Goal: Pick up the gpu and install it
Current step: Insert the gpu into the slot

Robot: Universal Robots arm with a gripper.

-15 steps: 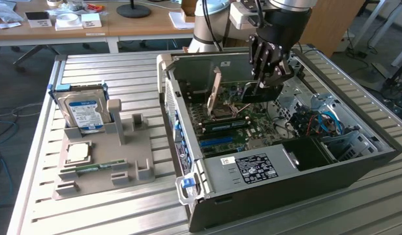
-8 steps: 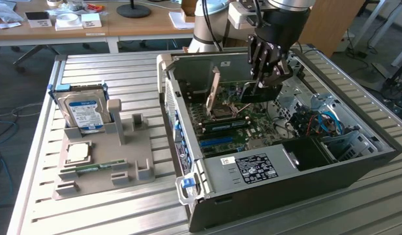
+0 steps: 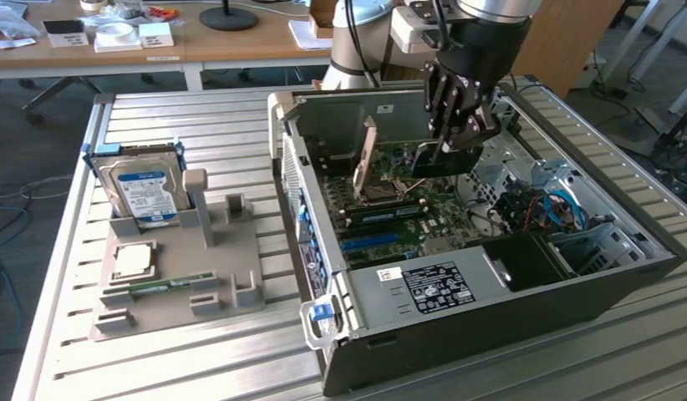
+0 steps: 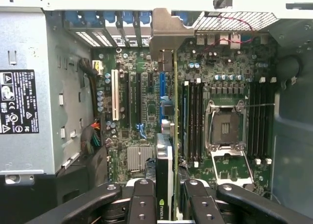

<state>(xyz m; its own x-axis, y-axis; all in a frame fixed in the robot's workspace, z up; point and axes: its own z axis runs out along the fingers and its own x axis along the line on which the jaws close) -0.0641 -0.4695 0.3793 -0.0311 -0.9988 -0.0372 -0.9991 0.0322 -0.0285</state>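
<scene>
The gpu (image 3: 439,159) is a dark flat card standing on edge inside the open computer case (image 3: 455,284), low over the motherboard (image 3: 416,209). My gripper (image 3: 455,138) reaches down from above and is shut on the card's upper edge. In the wrist view the gpu (image 4: 172,136) shows edge-on between my fingers (image 4: 144,204), with my gripper (image 4: 168,197) closed around it. Its grey metal bracket (image 4: 164,31) is still short of the case's rear slot openings. The card runs right beside a blue expansion slot (image 4: 162,84); it is not yet seated.
A grey fixture (image 3: 176,267) at the exterior view's left holds a blue-labelled hard drive (image 3: 149,188), a CPU chip (image 3: 134,261) and a green memory stick (image 3: 165,286). Case walls, the drive cage (image 3: 594,242) and cables (image 3: 544,209) crowd the gripper. The CPU socket (image 4: 225,126) lies beside the card.
</scene>
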